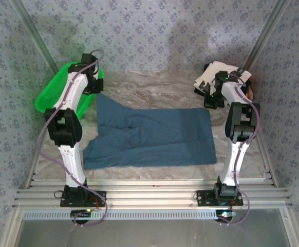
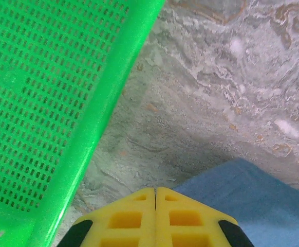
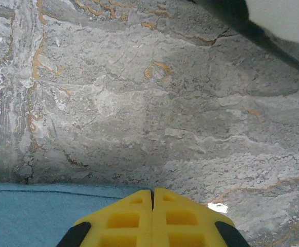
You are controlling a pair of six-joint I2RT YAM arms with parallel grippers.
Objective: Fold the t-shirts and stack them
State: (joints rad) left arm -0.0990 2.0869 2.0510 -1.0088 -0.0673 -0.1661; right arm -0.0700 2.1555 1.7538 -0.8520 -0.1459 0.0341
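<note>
A dusty-blue t-shirt (image 1: 154,136) lies spread on the marble table, creased in the middle. My left gripper (image 1: 94,91) is shut at its far left corner. In the left wrist view the yellow jaws (image 2: 155,189) press together and the blue cloth (image 2: 252,200) runs in under the right finger. My right gripper (image 1: 209,104) is shut at the far right corner. There the shirt's edge (image 3: 36,216) meets the closed jaws (image 3: 152,190) from the left. The pinch itself is hidden under both pairs of fingers. A folded stack of t-shirts (image 1: 216,74), topped white with black patches, sits at the back right.
A green mesh basket (image 1: 57,90) stands at the back left, its rim (image 2: 103,108) close beside the left gripper. Bare marble table (image 1: 154,90) lies beyond the shirt. The folded stack's edge (image 3: 288,18) is just beyond the right gripper. Patterned walls enclose the table.
</note>
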